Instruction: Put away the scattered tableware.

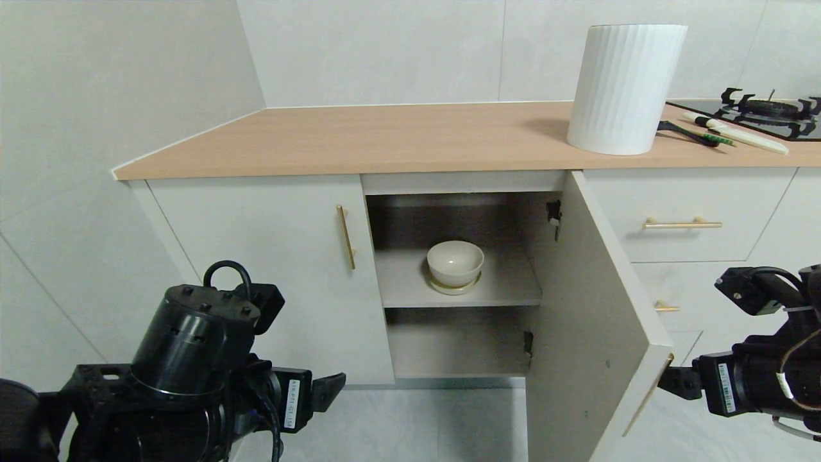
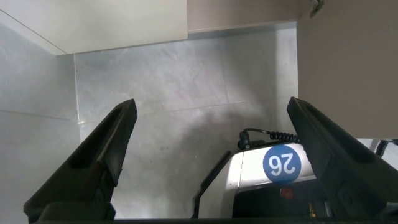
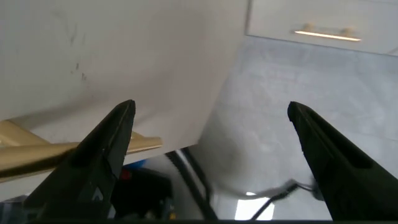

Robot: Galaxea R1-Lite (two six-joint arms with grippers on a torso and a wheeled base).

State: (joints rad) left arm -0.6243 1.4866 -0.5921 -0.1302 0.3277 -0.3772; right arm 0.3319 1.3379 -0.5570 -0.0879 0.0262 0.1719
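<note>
- The cream ceramic bowl (image 1: 455,262) sits on the grey upper shelf (image 1: 513,285) of the open cabinet (apparently put away).
- Black, green and white utensils (image 1: 725,135) lie on the wooden tabletop (image 1: 385,138), likely left to store.
- Left gripper (image 2: 211,106) and right gripper (image 3: 211,109): jaws wide apart, empty.
</note>
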